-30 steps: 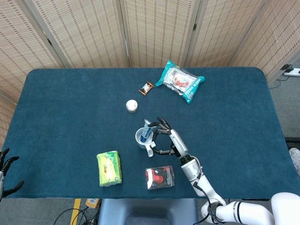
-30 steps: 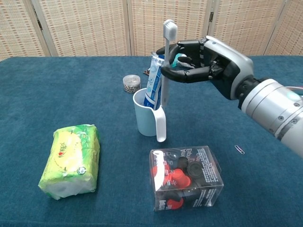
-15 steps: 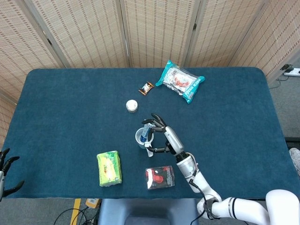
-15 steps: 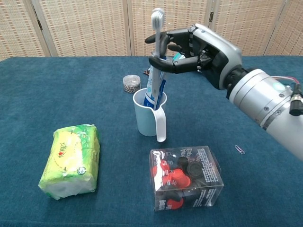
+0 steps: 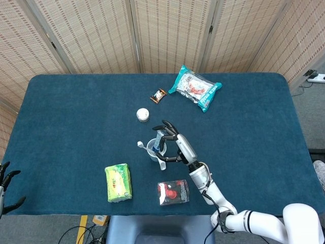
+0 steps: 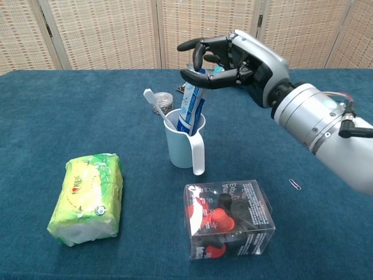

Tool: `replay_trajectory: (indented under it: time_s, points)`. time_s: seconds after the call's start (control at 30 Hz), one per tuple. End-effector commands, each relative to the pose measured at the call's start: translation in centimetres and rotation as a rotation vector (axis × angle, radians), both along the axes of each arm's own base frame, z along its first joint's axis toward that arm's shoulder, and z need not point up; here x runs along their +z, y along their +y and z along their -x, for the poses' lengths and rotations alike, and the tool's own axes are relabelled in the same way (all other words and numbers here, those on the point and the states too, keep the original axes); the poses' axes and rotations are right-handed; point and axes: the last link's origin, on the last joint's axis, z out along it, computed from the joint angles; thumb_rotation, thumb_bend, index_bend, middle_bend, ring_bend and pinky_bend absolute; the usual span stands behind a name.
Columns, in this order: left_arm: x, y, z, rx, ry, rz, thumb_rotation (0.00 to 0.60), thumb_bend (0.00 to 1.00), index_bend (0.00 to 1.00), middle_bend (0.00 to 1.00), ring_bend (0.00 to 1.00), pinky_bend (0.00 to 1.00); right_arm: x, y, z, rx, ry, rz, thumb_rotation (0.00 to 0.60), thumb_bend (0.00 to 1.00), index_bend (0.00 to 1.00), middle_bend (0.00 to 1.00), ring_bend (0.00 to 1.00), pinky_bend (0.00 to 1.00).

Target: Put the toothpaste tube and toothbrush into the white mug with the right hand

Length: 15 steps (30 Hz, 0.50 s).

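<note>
The white mug [image 6: 182,146] [image 5: 153,151] stands mid-table with its handle toward the front. A blue-and-white toothpaste tube [image 6: 191,109] stands upright inside it. The white toothbrush [image 6: 156,105] [image 5: 141,146] also sits in the mug and leans out to the left, bristle head up. My right hand [image 6: 232,59] [image 5: 175,145] hovers just above and right of the mug's rim, fingers half-curled, holding nothing. Its fingertips [image 6: 191,74] are close to the top of the tube. My left hand [image 5: 7,184] shows at the table's front left edge, fingers apart and empty.
A green tissue pack [image 6: 87,198] lies front left of the mug. A clear box of red and black items [image 6: 230,220] sits in front of it. A small jar [image 6: 162,102], a brown sachet [image 5: 158,95] and a teal snack bag [image 5: 195,87] lie behind. A paperclip [image 6: 295,184] lies right.
My right hand held the toothbrush upright above the mug, then let go. The brush now rests in the mug, tipped to the left, and the fingers have barely opened.
</note>
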Motion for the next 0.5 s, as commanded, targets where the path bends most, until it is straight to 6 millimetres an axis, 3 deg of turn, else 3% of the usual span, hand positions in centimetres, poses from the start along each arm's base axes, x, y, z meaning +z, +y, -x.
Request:
replay_trajectory:
  time_s: [0.03, 0.3, 0.5]
  points:
    - [0.0, 0.0, 0.0, -0.002, 0.002, 0.0, 0.6, 0.23, 0.26, 0.08, 0.05, 0.15, 1.1, 0.0, 0.5, 0.009, 0.012, 0.028, 0.6, 0.21, 0.65, 0.21, 0.0, 0.0]
    - [0.1, 0.4, -0.3, -0.013, 0.005, 0.0, 0.6, 0.23, 0.26, 0.08, 0.05, 0.15, 6.0, 0.2, 3.3, 0.022, 0.18, 0.16, 0.6, 0.32, 0.45, 0.21, 0.0, 0.0]
    - [-0.1, 1.0, -0.8, -0.032, 0.008, 0.005, 0.6, 0.23, 0.26, 0.08, 0.05, 0.15, 10.3, 1.2, 7.1, -0.003, 0.45, 0.251, 0.6, 0.37, 0.26, 0.21, 0.01, 0.02]
